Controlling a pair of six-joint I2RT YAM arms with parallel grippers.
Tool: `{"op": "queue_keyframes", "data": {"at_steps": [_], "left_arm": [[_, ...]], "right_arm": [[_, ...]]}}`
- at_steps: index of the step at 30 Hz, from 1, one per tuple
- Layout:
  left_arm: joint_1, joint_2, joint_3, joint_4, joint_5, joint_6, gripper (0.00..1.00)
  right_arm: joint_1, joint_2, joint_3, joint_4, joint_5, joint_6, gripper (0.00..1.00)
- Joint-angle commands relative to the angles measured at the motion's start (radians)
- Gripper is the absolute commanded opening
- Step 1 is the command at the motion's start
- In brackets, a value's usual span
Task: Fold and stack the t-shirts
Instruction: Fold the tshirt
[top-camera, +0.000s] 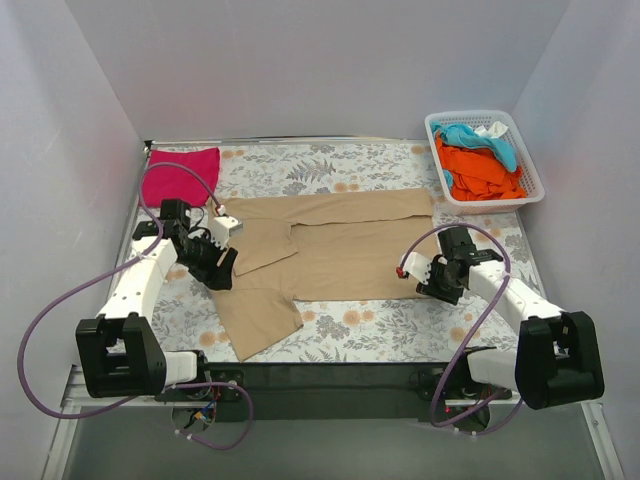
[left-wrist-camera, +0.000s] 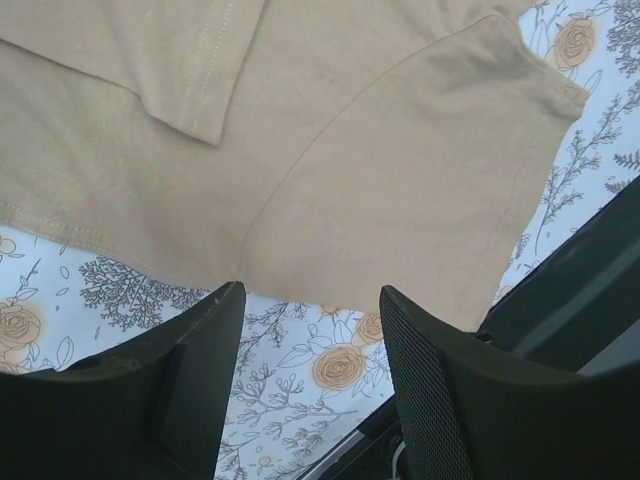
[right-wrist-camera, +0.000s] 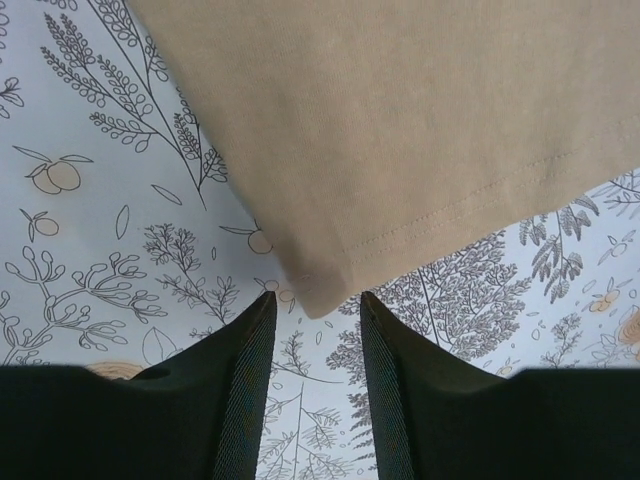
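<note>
Evidently the tan t-shirt (top-camera: 340, 250) lies spread across the table (top-camera: 400, 325); the left tool (left-wrist-camera: 310, 300) gapes empty at its near-left sleeve, the right tool (right-wrist-camera: 315, 305) likewise at the near-right hem corner, poised to fold.

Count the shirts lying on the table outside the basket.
2: a tan shirt spread in the middle, and a pink shirt at the far left corner. Another could lie hidden under the tan one.
</note>
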Motion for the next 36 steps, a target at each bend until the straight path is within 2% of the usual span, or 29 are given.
{"op": "queue_keyframes", "data": {"at_steps": [1, 5, 7, 9, 10, 13, 16, 19, 24, 27, 33, 36], "left_arm": [[0.001, -0.007, -0.036, 0.05, -0.053, 0.018, 0.53], [-0.001, -0.016, -0.114, 0.124, -0.126, 0.058, 0.51], [-0.001, -0.016, -0.152, 0.153, -0.157, 0.084, 0.5], [-0.002, -0.024, -0.203, 0.217, -0.188, 0.102, 0.5], [-0.007, -0.015, -0.226, 0.257, -0.203, 0.105, 0.51], [-0.016, 0.043, -0.246, 0.349, -0.226, 0.093, 0.51], [-0.018, 0.071, -0.287, 0.386, -0.243, 0.115, 0.45], [-0.018, 0.08, -0.332, 0.409, -0.27, 0.144, 0.41], [-0.018, 0.067, -0.367, 0.408, -0.291, 0.171, 0.12], [-0.018, 0.03, -0.352, 0.348, -0.28, 0.184, 0.0], [-0.016, -0.082, -0.286, 0.165, -0.219, 0.196, 0.0], [0.007, -0.07, -0.203, 0.115, -0.208, 0.178, 0.0]], "right_arm": [[0.003, 0.039, -0.035, 0.037, 0.014, -0.059, 0.38], [0.003, 0.056, -0.07, 0.069, 0.023, -0.063, 0.38], [0.003, 0.073, -0.066, 0.074, 0.023, -0.059, 0.34], [0.003, 0.085, -0.059, 0.077, 0.025, -0.05, 0.29], [0.003, 0.093, -0.053, 0.075, 0.025, -0.045, 0.2], [0.003, 0.102, -0.052, 0.075, 0.029, -0.04, 0.11], [0.003, 0.108, -0.049, 0.077, 0.032, -0.034, 0.01], [0.003, 0.124, -0.044, 0.088, 0.038, -0.014, 0.01], [0.001, 0.108, -0.039, 0.085, 0.038, -0.005, 0.01], [0.003, 0.075, -0.029, 0.053, 0.038, -0.007, 0.01], [0.001, -0.042, -0.004, -0.036, 0.021, -0.028, 0.01], [-0.016, -0.067, 0.054, -0.069, 0.009, -0.025, 0.01]]}}
